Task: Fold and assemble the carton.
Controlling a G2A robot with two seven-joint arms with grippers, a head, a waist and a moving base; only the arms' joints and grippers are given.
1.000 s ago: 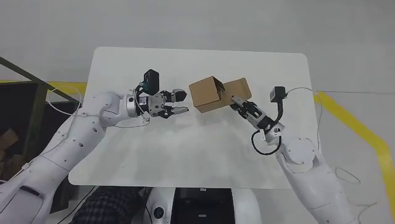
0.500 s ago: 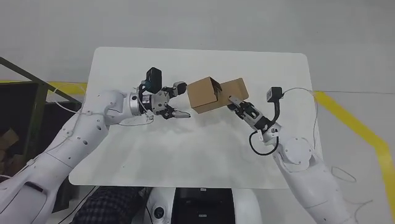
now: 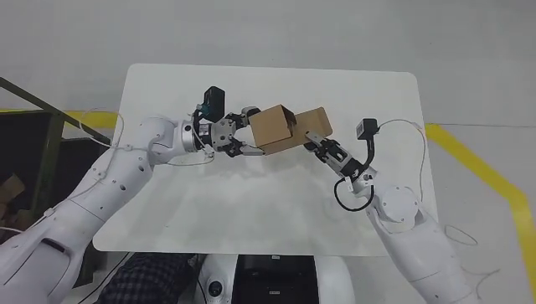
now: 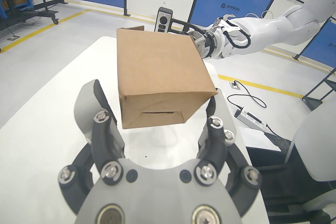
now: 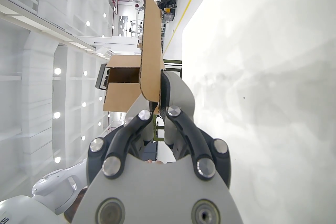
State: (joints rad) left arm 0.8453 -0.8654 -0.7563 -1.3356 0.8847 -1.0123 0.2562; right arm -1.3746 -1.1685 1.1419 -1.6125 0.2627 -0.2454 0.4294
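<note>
A brown carton (image 3: 289, 128) hangs above the middle of the white table (image 3: 268, 195), its open end facing the right arm and one flap sticking out that way. My right gripper (image 3: 315, 142) is shut on that flap (image 5: 151, 51); the carton's open mouth (image 5: 123, 75) shows beyond it. My left gripper (image 3: 239, 132) stands open at the carton's closed end (image 4: 155, 110), one finger (image 4: 98, 104) on either side, almost touching it. The closed end has a tucked flap with a slit.
The table's near half and its left and right ends are bare. A yellow floor line (image 3: 477, 166) runs past the table's right side, and a dark rack (image 3: 25, 145) stands off its left edge.
My left gripper has moved right, up to the carton's closed end, and now straddles it. The carton and my right gripper have shifted slightly left.
</note>
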